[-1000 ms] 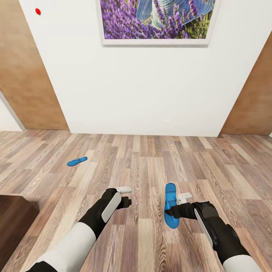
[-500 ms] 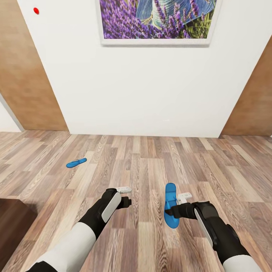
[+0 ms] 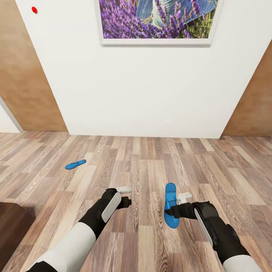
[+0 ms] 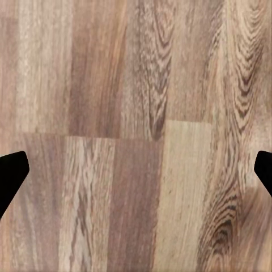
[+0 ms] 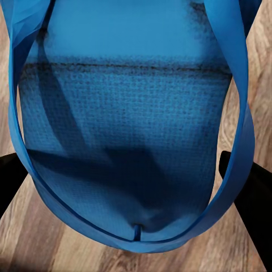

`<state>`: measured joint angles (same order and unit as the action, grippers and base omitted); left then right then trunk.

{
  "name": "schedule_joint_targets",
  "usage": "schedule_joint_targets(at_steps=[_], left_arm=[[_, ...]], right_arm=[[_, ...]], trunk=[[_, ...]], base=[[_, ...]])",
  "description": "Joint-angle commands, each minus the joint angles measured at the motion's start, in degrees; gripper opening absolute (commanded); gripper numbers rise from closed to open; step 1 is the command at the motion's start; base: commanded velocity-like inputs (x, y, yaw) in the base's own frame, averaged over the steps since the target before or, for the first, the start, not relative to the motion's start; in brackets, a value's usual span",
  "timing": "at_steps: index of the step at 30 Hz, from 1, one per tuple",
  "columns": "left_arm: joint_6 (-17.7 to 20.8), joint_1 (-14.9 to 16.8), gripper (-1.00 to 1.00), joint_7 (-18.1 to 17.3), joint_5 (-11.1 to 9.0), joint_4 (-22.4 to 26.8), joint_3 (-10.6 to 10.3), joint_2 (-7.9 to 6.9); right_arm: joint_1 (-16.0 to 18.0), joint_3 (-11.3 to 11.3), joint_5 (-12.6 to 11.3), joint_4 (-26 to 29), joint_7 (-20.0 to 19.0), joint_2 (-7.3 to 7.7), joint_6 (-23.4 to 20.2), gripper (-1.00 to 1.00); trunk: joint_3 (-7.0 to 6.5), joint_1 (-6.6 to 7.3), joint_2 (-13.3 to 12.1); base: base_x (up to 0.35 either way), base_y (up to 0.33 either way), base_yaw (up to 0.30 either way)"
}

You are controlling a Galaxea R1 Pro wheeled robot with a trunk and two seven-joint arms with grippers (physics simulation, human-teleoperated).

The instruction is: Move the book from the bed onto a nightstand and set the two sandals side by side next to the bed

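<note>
Right end effector (image 3: 174, 210) pinching one blue sandal (image 3: 170, 204) above the plank floor (image 3: 151, 166); left end effector (image 3: 127, 196) spread wide, holding nothing. Second sandal (image 3: 75, 164) lies flat, well left of the held one, nearer the white wall (image 3: 143, 87).

Bright even light, soft shadows, wide-angle distortion.
</note>
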<state>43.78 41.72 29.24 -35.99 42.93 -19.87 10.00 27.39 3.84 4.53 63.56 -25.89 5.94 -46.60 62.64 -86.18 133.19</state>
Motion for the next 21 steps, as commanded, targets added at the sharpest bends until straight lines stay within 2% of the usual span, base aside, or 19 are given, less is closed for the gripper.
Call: schedule_joint_targets(at_steps=[1,21], left_arm=[[0.08,0.03,1.0,0.55,-0.56,0.05,-0.08,0.0],[0.08,0.03,1.0,0.55,-0.57,0.05,-0.08,0.0]], right_arm=[[0.03,0.08,0.48,0.07,-0.38,0.04,-0.16,-1.0],[0.03,0.1,0.48,0.07,-0.39,0.04,-0.16,-1.0]], trunk=[[0.05,0.0,0.02],[0.05,0.0,0.02]], base=[[0.074,0.0,0.0],[0.074,0.0,0.0]])
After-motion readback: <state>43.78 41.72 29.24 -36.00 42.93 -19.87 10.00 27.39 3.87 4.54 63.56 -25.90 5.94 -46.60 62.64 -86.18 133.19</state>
